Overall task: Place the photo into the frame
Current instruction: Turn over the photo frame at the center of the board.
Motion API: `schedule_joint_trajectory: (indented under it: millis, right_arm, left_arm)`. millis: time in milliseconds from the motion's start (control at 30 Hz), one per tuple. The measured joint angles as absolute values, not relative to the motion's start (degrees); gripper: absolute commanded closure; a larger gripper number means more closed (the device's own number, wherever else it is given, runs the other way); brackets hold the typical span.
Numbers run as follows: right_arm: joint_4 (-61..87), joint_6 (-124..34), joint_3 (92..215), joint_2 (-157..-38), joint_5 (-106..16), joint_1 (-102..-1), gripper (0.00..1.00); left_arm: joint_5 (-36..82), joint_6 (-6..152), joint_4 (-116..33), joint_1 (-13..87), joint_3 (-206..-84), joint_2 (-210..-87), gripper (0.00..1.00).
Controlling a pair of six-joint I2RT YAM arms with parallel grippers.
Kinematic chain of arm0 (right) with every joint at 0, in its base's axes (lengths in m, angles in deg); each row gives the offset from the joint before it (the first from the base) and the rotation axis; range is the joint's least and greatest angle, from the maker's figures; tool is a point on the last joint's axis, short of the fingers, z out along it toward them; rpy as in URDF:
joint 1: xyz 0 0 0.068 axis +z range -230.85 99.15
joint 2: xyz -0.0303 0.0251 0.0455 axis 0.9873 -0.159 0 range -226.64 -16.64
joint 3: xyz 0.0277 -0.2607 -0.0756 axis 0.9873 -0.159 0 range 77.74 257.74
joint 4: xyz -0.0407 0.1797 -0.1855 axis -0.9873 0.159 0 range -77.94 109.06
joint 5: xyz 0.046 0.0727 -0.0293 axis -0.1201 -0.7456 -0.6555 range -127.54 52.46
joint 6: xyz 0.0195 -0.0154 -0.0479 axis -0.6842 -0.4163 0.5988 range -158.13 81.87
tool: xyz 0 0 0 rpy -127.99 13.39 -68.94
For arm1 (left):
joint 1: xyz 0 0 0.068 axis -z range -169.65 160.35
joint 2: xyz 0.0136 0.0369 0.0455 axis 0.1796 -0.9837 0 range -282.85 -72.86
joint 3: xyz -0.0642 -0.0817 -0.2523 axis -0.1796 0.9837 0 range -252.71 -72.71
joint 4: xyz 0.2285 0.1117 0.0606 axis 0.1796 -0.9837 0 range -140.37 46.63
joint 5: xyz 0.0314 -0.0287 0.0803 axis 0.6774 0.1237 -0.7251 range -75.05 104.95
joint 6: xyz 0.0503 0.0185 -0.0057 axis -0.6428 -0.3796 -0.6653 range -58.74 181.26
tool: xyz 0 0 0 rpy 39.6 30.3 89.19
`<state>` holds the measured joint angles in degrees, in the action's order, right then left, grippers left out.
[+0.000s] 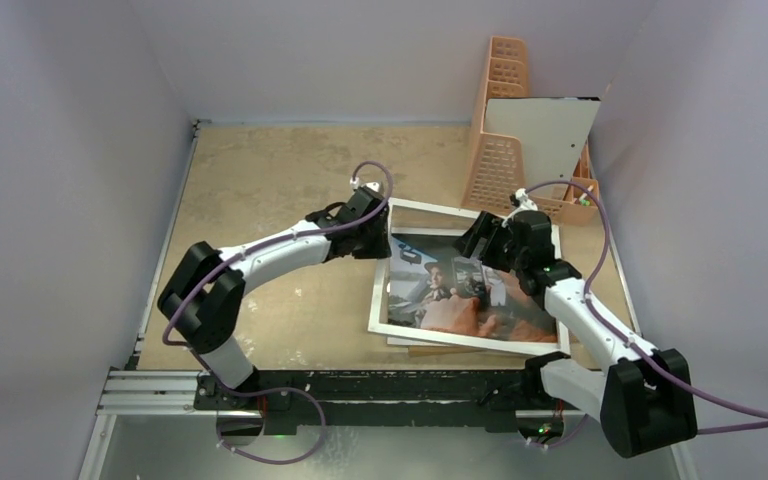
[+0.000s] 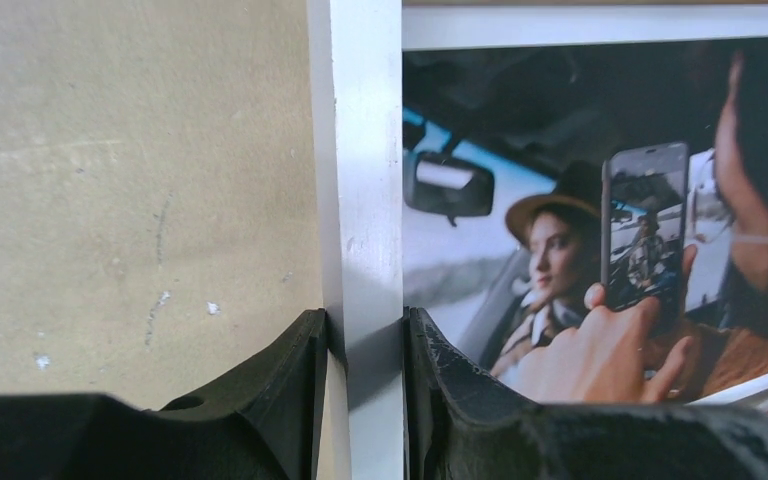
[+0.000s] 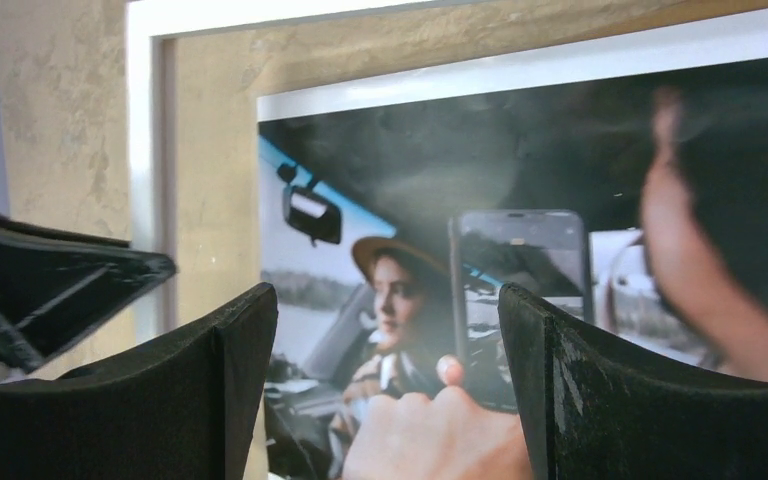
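Photo (image 1: pixel 460 290) squares up best if our left gripper (image 2: pixel 365 315), clamped on the frame (image 2: pixel 365 150), steadies it while our open right gripper (image 3: pixel 385 295) nudges.

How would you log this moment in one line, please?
left gripper: shut on frame rail | right gripper: open over photo | photo: lying askew under frame

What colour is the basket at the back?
Peachy orange basket, with a grid of holes; best seen from the top camera.
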<state>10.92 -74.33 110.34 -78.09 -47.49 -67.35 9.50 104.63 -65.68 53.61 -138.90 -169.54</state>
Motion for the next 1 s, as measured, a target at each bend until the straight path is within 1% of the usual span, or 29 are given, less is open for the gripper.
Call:
schedule_joint_trajectory:
  millis: [100, 267, 433, 567, 667, 900, 1000]
  right_arm:
    - [11.48, -73.89, 110.86, -79.09, -45.26, -67.35, 0.17]
    - [14.30, -73.59, 113.14, -81.08, -38.55, -67.33, 0.17]
    - [18.17, -73.70, 115.54, -81.80, -27.71, -67.31, 0.15]
    - [21.45, -74.66, 117.86, -83.57, -17.40, -67.31, 0.11]
    - [23.02, -75.38, 118.71, -85.78, -12.39, -67.50, 0.11]
    - [25.01, -76.10, 121.29, -94.63, -7.74, -69.41, 0.10]
    - [25.67, -76.08, 121.81, -97.60, -6.64, -69.89, 0.12]
  left_arm:
    - [11.60, 103.59, -64.69, 51.08, -137.30, -166.92, 1.00]
    - [15.31, 103.41, -63.36, 47.25, -132.89, -164.14, 1.00]
    - [19.07, 103.48, -61.72, 44.41, -129.04, -163.81, 1.00]
    - [21.26, 103.43, -60.89, 43.30, -128.12, -163.81, 1.00]
    - [23.03, 103.19, -60.52, 42.18, -128.10, -164.03, 1.00]
    - [26.42, 101.22, -60.13, 37.63, -128.10, -167.18, 1.00]
    - [27.31, 100.61, -59.76, 36.76, -128.10, -168.64, 1.00]
